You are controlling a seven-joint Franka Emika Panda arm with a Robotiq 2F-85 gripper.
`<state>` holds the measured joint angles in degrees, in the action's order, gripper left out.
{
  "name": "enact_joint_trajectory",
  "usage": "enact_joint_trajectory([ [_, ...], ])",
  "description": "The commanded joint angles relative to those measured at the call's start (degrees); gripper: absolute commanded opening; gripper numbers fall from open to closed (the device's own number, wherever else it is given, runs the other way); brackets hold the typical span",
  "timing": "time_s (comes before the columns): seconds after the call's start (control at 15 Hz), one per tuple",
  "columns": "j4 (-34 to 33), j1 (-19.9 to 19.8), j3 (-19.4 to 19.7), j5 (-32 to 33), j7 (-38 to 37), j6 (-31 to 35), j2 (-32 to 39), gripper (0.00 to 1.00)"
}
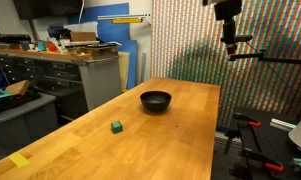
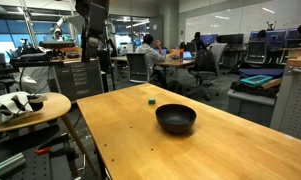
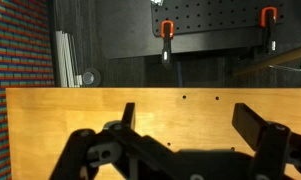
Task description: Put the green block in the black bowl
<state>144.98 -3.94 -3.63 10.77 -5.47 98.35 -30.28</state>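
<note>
The green block (image 1: 117,127) is a tiny dark cube on the wooden table (image 1: 180,140), a short way in front of the black bowl (image 1: 156,100). Both exterior views show them: in the second, the bowl (image 2: 176,118) is near and empty, and the block (image 2: 151,100) lies beyond it. My gripper (image 1: 230,45) hangs high above the far end of the table, well away from both; it also shows in an exterior view (image 2: 97,48). In the wrist view the gripper (image 3: 190,122) is open and empty over bare wood; neither the block nor the bowl shows there.
A flat yellow tape piece (image 1: 19,160) lies near the table's front corner. A workbench with drawers (image 1: 60,70) stands beside the table. A round side table (image 2: 30,105) holds white items. A pegboard with orange clamps (image 3: 165,28) is past the table's edge.
</note>
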Motion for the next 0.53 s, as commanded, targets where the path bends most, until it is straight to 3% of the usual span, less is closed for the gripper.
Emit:
enact_joint_trajectory([
  [0.0,-0.2,1.0,0.9,0.3,-0.4,-0.1,0.1,1.00],
  [0.47,-0.5,1.0,0.9,0.3,-0.4,-0.1,0.0,1.00],
])
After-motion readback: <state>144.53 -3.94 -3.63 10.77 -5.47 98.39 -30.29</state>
